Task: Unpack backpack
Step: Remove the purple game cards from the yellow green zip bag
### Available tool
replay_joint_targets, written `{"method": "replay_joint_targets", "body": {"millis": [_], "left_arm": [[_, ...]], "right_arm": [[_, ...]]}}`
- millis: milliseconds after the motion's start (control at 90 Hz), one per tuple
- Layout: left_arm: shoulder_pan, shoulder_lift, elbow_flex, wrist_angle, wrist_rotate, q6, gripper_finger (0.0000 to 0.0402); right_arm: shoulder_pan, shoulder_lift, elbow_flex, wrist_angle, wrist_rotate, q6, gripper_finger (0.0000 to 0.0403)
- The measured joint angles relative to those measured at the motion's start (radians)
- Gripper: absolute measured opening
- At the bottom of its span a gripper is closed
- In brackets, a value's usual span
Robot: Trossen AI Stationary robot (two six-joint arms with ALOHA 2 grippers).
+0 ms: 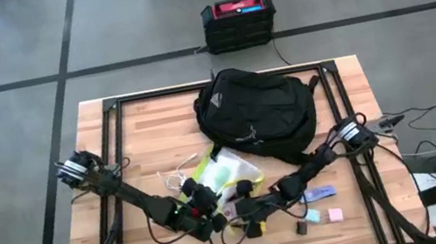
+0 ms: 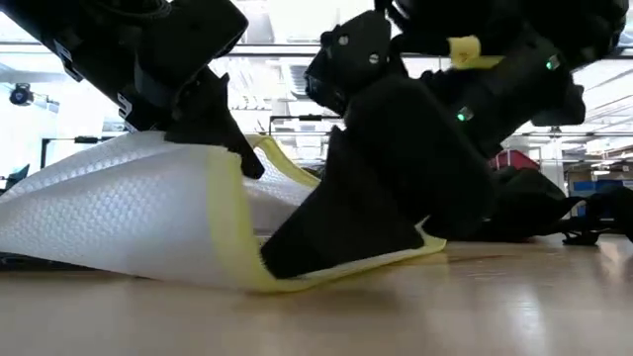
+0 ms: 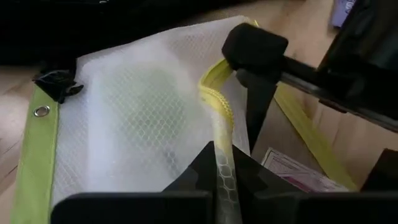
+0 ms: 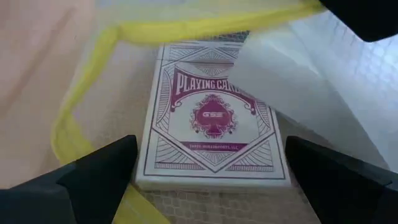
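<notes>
Pouch mouth point(image 4: 186, 28) gapes; card box point(image 4: 211, 118) lies partly covered between open end effector point(image 4: 211, 180).

the backpack point(image 1: 256, 111) lies on the table point(image 1: 139, 126) toward its far edge, about midway between the left and right edges. nearer the front edge lies a mesh pouch point(image 1: 228, 173), just in front of the backpack. a pack of playing cards point(image 4: 211, 121) lies in the pouch's mouth. near the front right corner lie a few small items point(image 1: 321, 207). behind the table, on the floor, stands a box point(image 1: 239, 23).

White honeycomb-mesh pouch point(image 3: 143, 112), yellow edging; maroon-and-white card box point(image 4: 211, 118).
</notes>
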Motion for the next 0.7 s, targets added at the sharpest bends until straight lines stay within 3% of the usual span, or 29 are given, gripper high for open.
{"method": "replay_joint_targets", "body": {"millis": [189,422,700], "left_arm": [[0.000,0.000,0.000,-0.002,0.000,0.002,0.0000],[0.000,0.000,0.000,-0.002,0.001,0.007,0.0000],[-0.001,0.000,0.000,-0.003,0.016,0.007,0.0000]], "right_arm": [[-0.008,0.009,0.001,0.002,0.010,0.012,0.0374],[-0.009,0.005,0.000,-0.007,0.023,0.000,0.0281],[-0.001,-0.040,-0.004,-0.063,0.016,-0.011,0.0282]]}}
